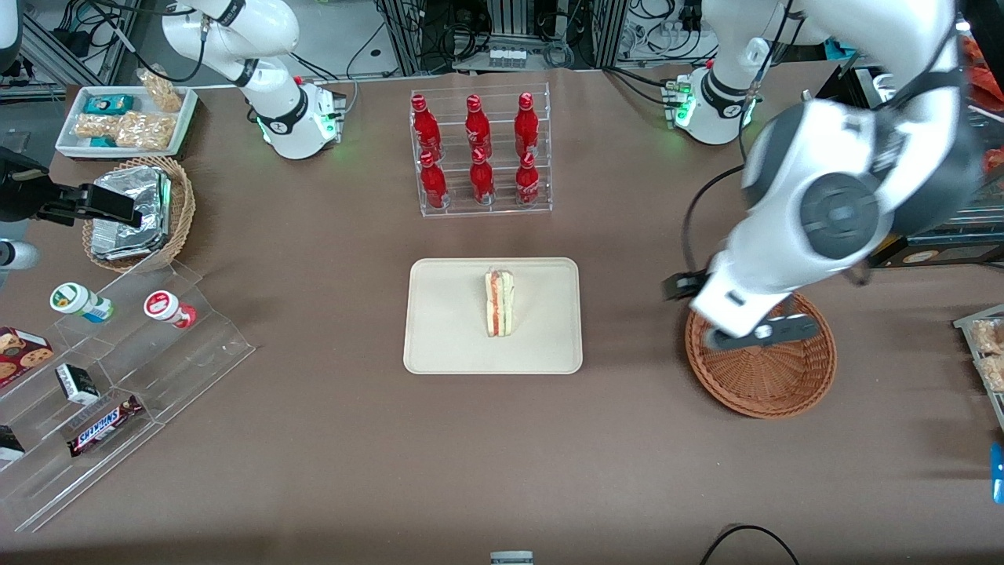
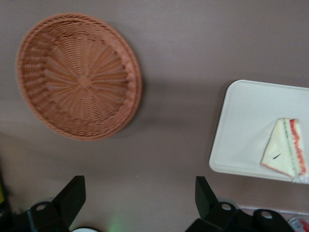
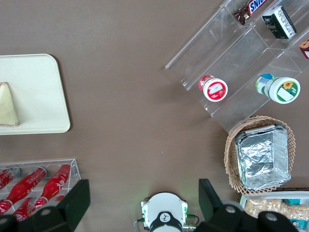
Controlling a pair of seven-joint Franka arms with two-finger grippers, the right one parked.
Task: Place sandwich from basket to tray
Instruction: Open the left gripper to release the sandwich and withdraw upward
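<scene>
My gripper (image 2: 140,203) hung above the table near the basket (image 1: 773,384), its two fingers spread wide and holding nothing. The basket lay bare of food. The sandwich (image 1: 500,302) rested on the tray (image 1: 447,329), well apart from my gripper toward the parked arm's end of the table, its long axis running toward and away from the front camera. By my reading the delivery was already done, and nothing remained to be moved.
</scene>
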